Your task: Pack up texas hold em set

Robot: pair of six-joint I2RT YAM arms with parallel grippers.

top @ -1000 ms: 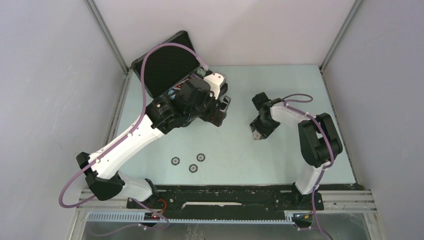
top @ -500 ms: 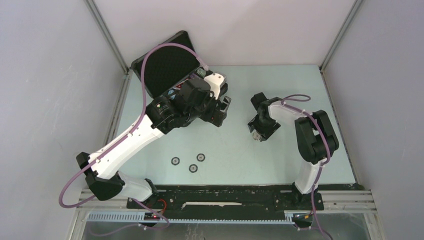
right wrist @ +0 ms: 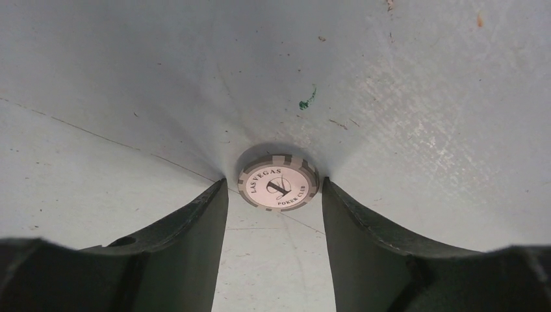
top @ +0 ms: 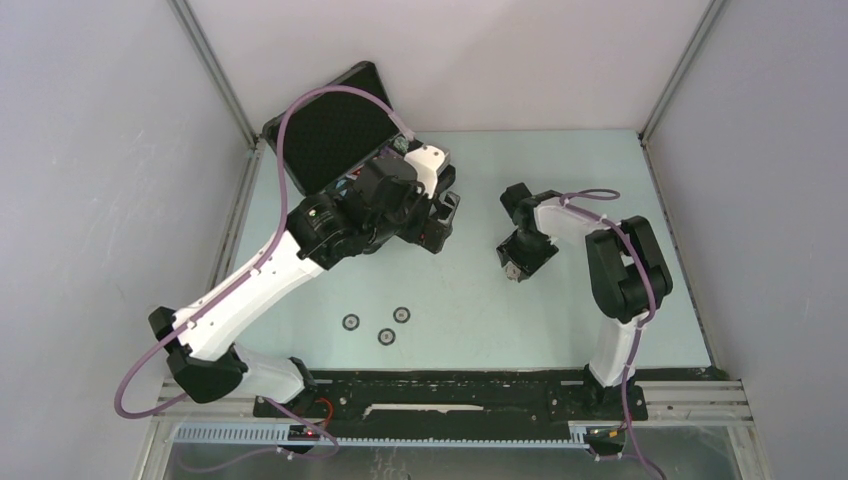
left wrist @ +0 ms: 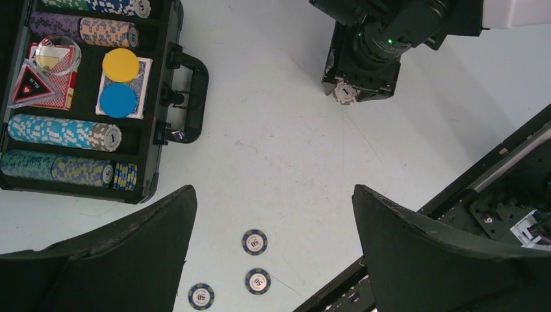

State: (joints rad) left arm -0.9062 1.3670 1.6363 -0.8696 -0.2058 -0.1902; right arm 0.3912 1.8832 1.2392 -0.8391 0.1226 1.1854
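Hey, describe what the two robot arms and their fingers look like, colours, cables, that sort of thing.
The left arm and right arm both have smooth white shells with chunky black joints. A purple cable loops along the left one; a second purple cable runs along the right. The left fingers and right fingers are broad, matte black wedges.

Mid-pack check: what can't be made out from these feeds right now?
- Top view: the inside of the case is mostly hidden under the left arm.
- Left wrist view: the uppermost chip row is cut off by the top edge.
- Right wrist view: it is unclear whether the right gripper pinches the grey chip or only flanks it, because the contact points are unclear.
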